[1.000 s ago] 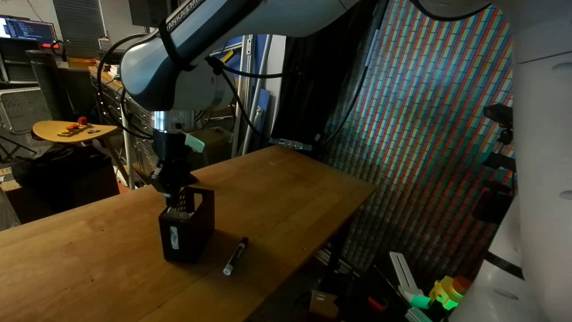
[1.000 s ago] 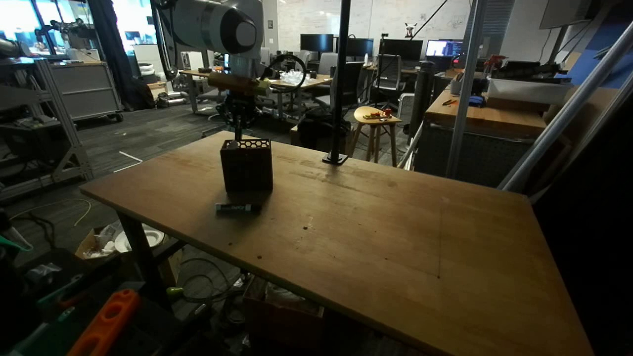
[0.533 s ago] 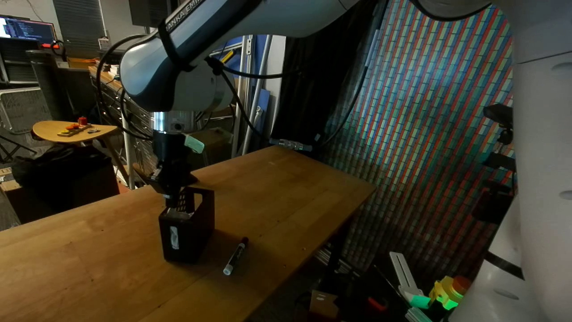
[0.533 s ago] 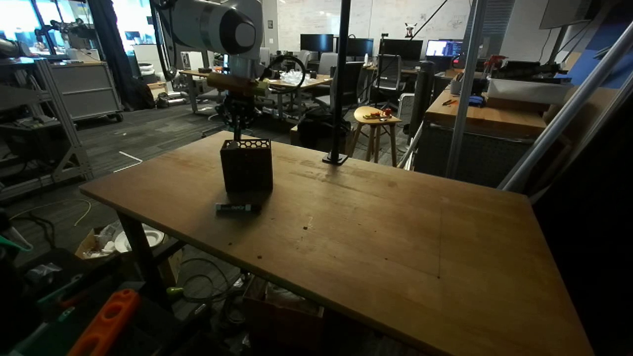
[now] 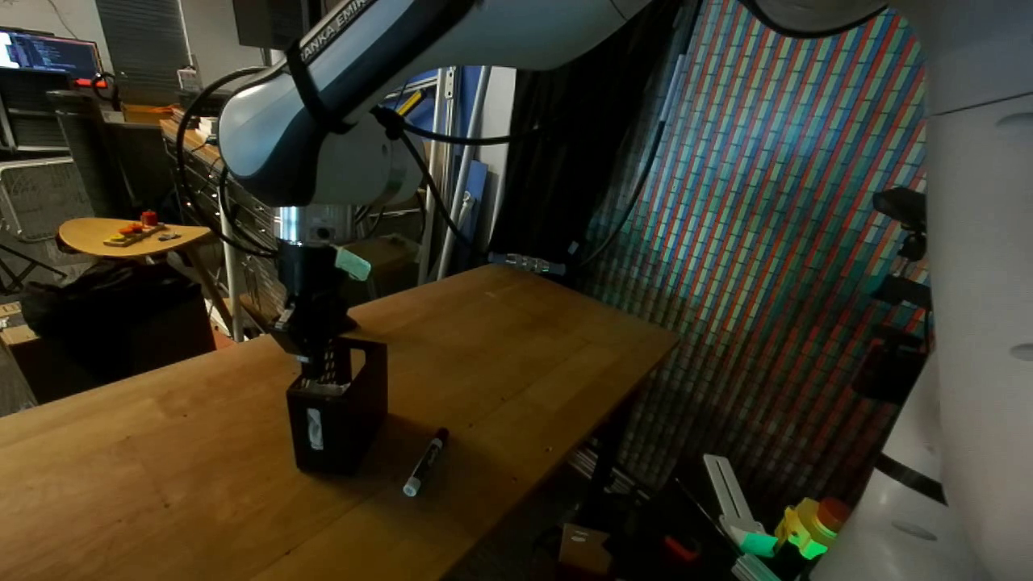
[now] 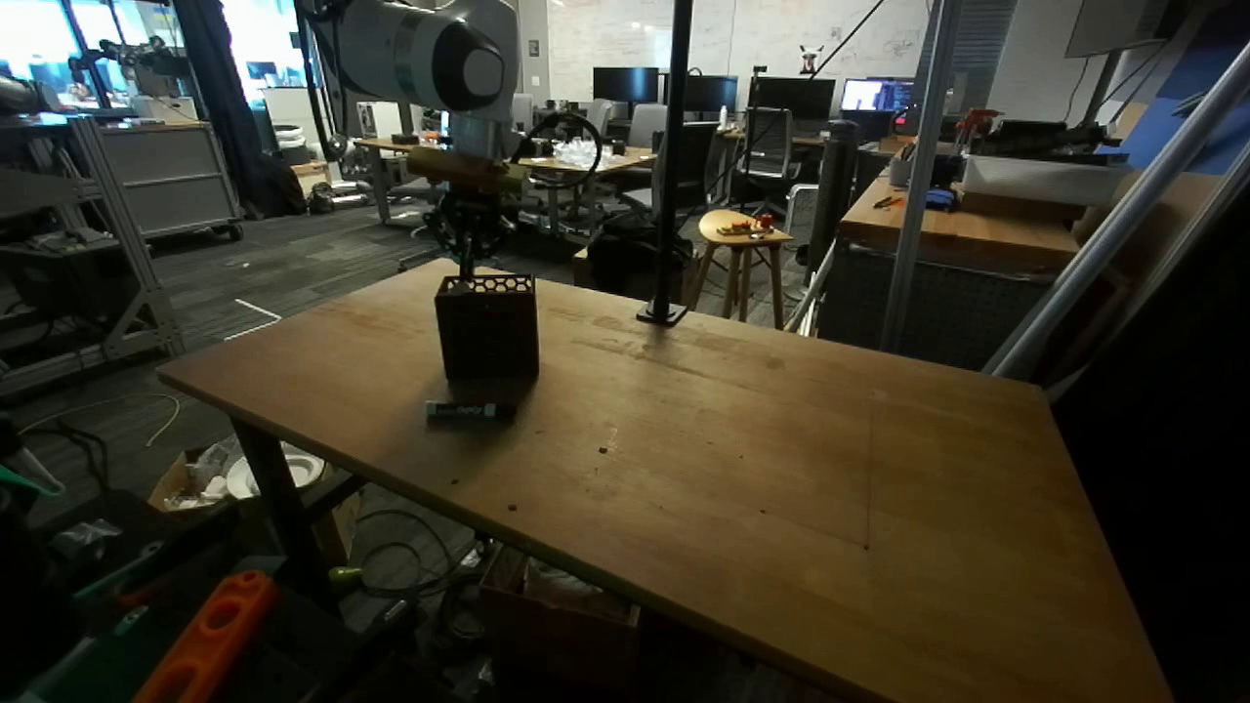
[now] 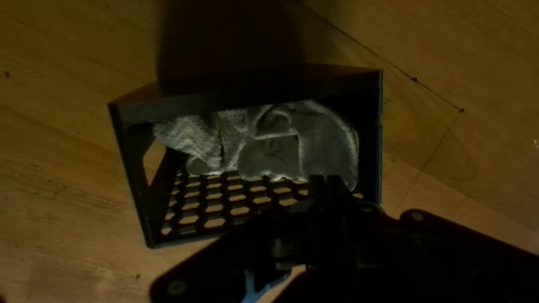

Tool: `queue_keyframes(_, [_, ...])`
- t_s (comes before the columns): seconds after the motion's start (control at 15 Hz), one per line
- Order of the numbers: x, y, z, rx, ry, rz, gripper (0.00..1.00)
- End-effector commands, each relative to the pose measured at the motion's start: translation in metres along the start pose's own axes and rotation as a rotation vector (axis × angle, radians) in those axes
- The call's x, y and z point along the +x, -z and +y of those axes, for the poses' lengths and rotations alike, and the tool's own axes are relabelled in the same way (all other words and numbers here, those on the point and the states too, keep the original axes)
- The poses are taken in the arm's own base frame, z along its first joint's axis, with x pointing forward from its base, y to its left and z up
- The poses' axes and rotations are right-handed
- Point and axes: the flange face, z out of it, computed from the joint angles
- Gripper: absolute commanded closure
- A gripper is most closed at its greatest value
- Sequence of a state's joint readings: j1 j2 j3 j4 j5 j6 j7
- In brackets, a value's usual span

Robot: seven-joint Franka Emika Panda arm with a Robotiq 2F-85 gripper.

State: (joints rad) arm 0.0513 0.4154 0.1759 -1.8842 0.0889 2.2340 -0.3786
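- The grey cloth (image 7: 326,145) lies crumpled inside the black box (image 6: 488,332), which stands upright on the table (image 5: 500,363).
- The gripper (image 7: 326,181) is closed, its fingertips over the cloth's edge; whether it pinches the cloth, I cannot tell.
- Near the box, a marker (image 5: 425,462) lies on the table.
- In both exterior views, a wooden stool (image 6: 716,225) stands beyond the table.
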Motion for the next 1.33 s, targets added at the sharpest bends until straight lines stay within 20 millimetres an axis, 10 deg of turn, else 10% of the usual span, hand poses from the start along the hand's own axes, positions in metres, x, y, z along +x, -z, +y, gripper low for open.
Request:
queue_keyframes(0.0, [0.0,0.004,-0.004,0.017,0.016,0.027,0.92])
queue_keyframes(1.27, [-0.009,-0.029,-0.002,0.086,0.032,0.007,0.92])
